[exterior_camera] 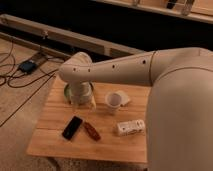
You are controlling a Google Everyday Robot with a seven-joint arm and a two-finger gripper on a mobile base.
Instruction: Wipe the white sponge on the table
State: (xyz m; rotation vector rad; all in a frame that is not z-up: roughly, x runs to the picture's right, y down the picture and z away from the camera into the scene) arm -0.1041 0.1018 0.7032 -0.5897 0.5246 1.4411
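**Gripper over far-left table, sponge by the cup**

From my station I see the arm (pixel 125 67) reaching in from the right across the back of the table (pixel 110 146). The gripper (pixel 83 104) points down over the far-left part of the top. Its jaws stand wide apart and I see nothing between them.

The sponge (pixel 126 100) lies flat on the table, just behind and to the right of the cup (pixel 114 100), partly hidden by it. I cannot tell whether the two touch. The sponge is apart from the gripper, with the cup between them.

Nearer the front edge lie three things in a row: a black slab (pixel 72 127), just right of it a reddish-brown item (pixel 91 131), then a white block (pixel 131 127) with dark marks. Cables (pixel 20 80) run over the floor to the left.
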